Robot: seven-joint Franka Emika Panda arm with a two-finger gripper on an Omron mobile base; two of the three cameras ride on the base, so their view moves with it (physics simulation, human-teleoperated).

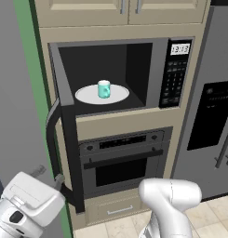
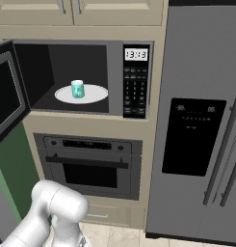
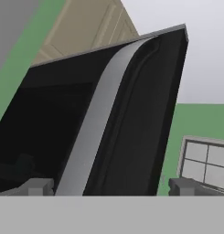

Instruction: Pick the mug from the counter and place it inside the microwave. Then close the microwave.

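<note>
Teal glossy cylindrical mug (image 1: 104,89) stands upright at the centre of the white round turntable (image 1: 87,96), inside the large black built-in microwave (image 1: 134,69). Beside that cavity, its smooth black door (image 3: 131,114) with curved handle (image 1: 51,139) hangs wide open. Two-finger gripper (image 3: 106,185), jaws spread and empty, faces the door's outer panel.

Green wall (image 1: 27,69), beige cabinets (image 2: 110,12), grey fridge (image 2: 201,120), tiled floor (image 1: 208,218), window (image 3: 205,162).
</note>
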